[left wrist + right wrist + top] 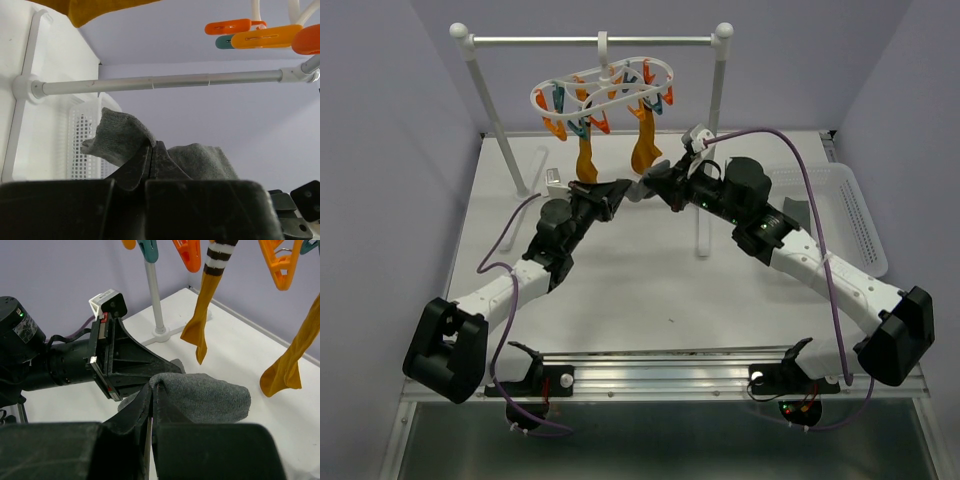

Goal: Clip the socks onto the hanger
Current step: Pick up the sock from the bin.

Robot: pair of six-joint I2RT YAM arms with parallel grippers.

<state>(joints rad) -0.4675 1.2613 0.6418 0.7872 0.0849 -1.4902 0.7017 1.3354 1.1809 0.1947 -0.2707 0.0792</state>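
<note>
1. Bright, even and soft, lit from above the table [620, 300].
2. Only faint, short shadows on the table.
3. Washed-out white on the table in the left wrist view.
4. Dark and soft-focus nearest the lens on the left gripper [150, 165] and right gripper [151, 395]; sharp elsewhere above the table.

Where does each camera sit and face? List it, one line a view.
Top external: above and behind the bases, looking down on the table and hanger; left arm and right arm show.
Left wrist: on that wrist, looking along the left tool towards the rail and basket; that tool fills the bottom.
Right wrist: on that wrist, looking past the right tool at two hung mustard socks; the left arm shows.
Shared: both wrist views show the grey sock, pinched by both tools.
</note>
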